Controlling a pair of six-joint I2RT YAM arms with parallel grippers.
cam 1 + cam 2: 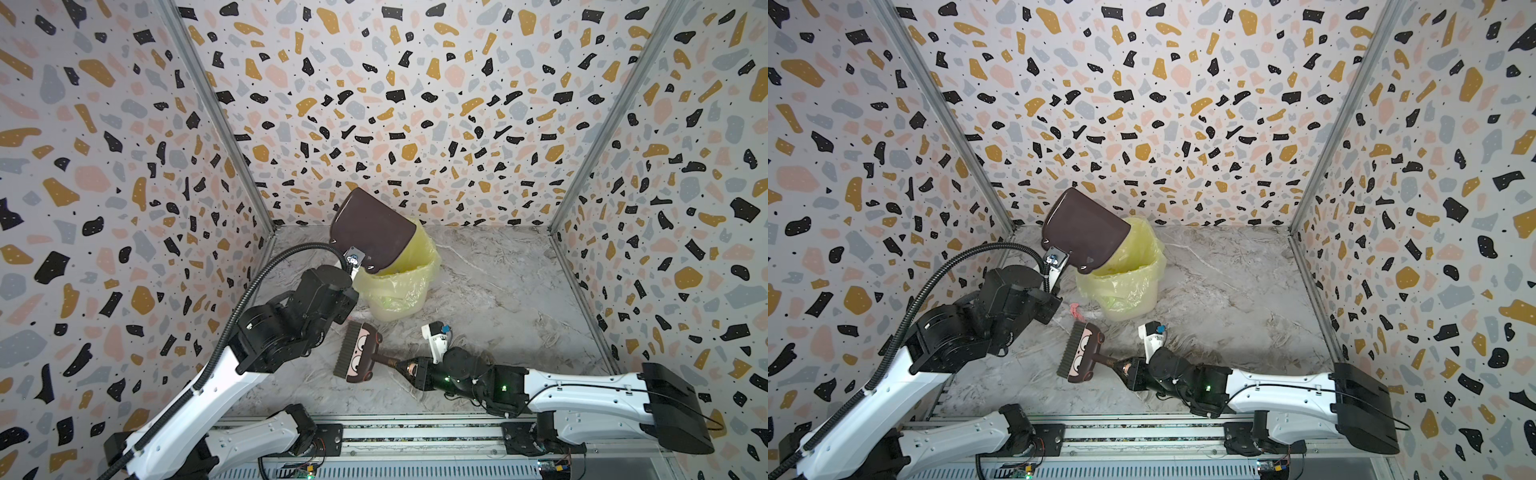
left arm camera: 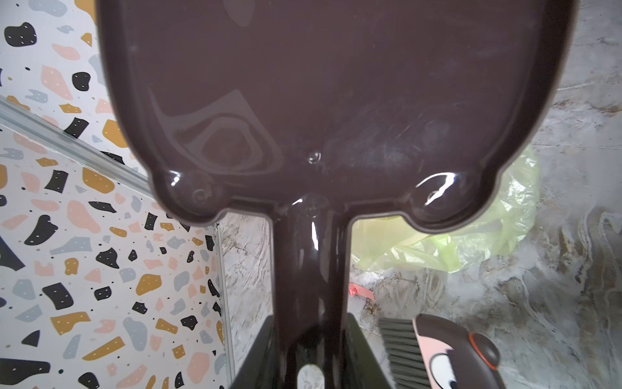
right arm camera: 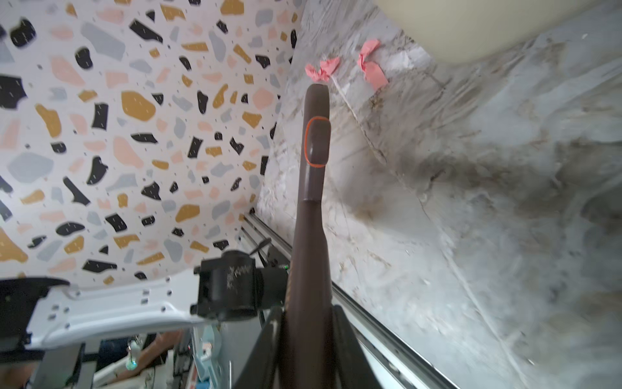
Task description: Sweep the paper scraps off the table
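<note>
Writing: none legible; print on the brush [image 1: 359, 353] handle is too blurred to be read, and a cartoon face is carried on its head. Counted: one brush, clamped at the handle by the right gripper [image 3: 306, 350]; one dustpan [image 1: 372, 232], clamped at the handle by the left gripper [image 2: 313, 367] and tilted over one yellow-lined bin [image 1: 395, 291]. Pink paper scraps [image 3: 372, 69]: two or three bits are seen on the table [image 1: 498, 291], just beyond the bristles, beside the bin base.

Watching remotely, I see both arms built alike: the left arm [image 1: 232, 390] and right arm [image 1: 582, 395] have smooth white shells on the long links, chunky black joint housings [image 1: 286, 320] and tiny screws [image 3: 144, 292] in the white. Left has a ribbed black conduit [image 1: 237, 315], right a thin black cable [image 1: 590, 386] and green LEDs [image 1: 446, 379]. Jaws: plain black.
</note>
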